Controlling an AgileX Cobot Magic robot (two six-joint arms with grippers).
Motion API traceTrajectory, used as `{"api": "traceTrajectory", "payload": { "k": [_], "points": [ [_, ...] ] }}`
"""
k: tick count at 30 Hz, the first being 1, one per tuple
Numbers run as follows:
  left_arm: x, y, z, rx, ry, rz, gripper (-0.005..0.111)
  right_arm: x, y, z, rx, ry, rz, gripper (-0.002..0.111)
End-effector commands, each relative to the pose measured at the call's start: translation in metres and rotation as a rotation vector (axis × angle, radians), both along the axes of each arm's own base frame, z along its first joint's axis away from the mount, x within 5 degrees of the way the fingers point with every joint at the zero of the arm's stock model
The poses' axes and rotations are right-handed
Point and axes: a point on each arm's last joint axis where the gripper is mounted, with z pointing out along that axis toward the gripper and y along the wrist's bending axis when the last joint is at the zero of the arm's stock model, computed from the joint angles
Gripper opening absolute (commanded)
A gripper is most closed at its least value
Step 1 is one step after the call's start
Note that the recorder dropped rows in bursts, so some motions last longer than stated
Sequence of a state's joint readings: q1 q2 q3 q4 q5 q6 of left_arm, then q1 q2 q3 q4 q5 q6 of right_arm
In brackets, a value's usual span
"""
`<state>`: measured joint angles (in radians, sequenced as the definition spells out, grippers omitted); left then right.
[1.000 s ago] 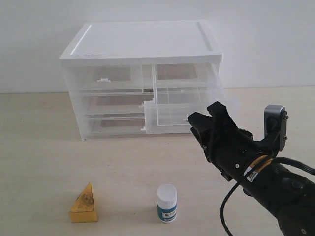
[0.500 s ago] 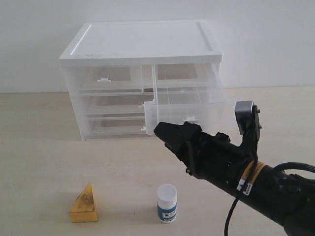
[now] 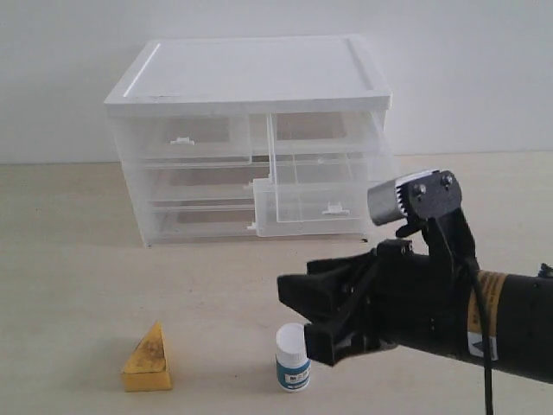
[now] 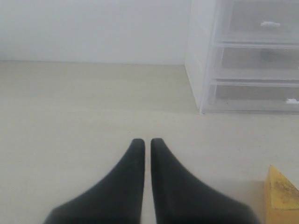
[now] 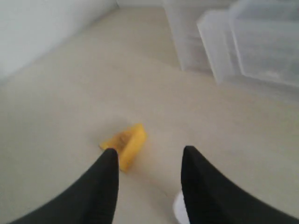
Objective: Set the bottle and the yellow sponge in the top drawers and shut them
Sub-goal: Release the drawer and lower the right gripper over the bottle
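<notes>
The bottle (image 3: 293,356), white with a teal label, stands on the table near the front. My right gripper (image 3: 295,313) hovers open just above and right of it, with nothing between its fingers. In the right wrist view only a white sliver of the bottle (image 5: 179,207) shows beside one finger of the right gripper (image 5: 149,156). The yellow sponge (image 3: 148,356) (image 5: 124,144) sits left of the bottle. The top right drawer (image 3: 315,203) is pulled out and looks empty; the top left drawer (image 3: 186,138) is closed. My left gripper (image 4: 147,142) is shut and empty above the table, with the sponge (image 4: 281,196) off to one side.
The white-topped cabinet (image 3: 251,73) stands at the back of the table, with two full-width drawers (image 3: 194,203) closed below the top ones. Its side and drawer fronts (image 4: 252,56) show in the left wrist view. A white wall lies behind.
My right arm has swung down and left from in front of the open drawer to just above the bottle, its gripper opening wider. The bottle and sponge have not moved.
</notes>
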<state>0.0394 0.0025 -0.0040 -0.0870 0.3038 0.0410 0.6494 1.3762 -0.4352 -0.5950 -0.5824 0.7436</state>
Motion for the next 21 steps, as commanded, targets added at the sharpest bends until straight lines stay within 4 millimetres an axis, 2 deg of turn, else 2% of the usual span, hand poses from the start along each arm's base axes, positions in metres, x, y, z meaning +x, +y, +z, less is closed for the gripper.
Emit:
{"api": "traceTrajectory", "payload": {
  "k": [1,5,7,11,14,21],
  "points": [
    [0.000,0.000,0.000,0.006,-0.010,-0.003,0.004,-0.004,-0.009,-0.015,-0.235,0.006,0.024,0.041],
    [0.000,0.000,0.000,0.006,-0.010,-0.003,0.004,-0.009,-0.009,-0.021,-0.331,-0.028,0.136,0.058],
    [0.000,0.000,0.000,0.006,-0.010,-0.003,0.004,-0.010,-0.008,-0.026,-0.372,-0.035,0.173,0.061],
    [0.000,0.000,0.000,0.006,-0.010,-0.003,0.004,-0.008,-0.007,-0.042,-0.442,-0.029,0.221,0.061],
    [0.000,0.000,0.000,0.006,-0.010,-0.003,0.004,-0.004,0.000,-0.058,-0.430,-0.008,0.253,0.061],
    [0.000,0.000,0.000,0.006,-0.010,-0.003,0.004,0.016,0.012,-0.058,-0.391,0.002,0.181,0.061]
  ]
}}
